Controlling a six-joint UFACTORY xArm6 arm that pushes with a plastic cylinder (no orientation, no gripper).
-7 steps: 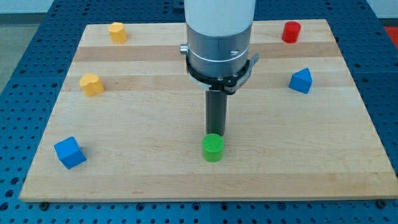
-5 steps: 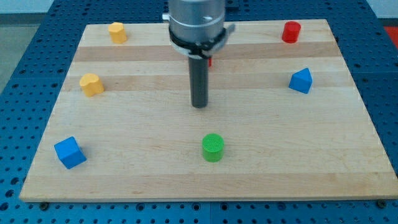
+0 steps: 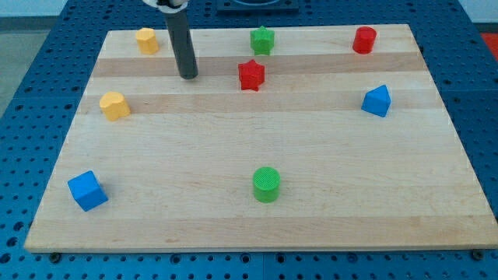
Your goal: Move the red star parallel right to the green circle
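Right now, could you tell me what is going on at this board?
I am a single arm ending in a dark rod, and I am to push the red star to a spot level with the green circle, on its right. My tip rests on the board to the view's left of the red star, apart from it and touching no block. The star sits near the view's top, just below a green star, far from the circle near the view's bottom, so the push has not begun.

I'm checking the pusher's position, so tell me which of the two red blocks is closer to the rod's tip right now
The red star. It sits just to the view's right of my tip, at about the same height. The red cylinder is far off near the board's top right corner.
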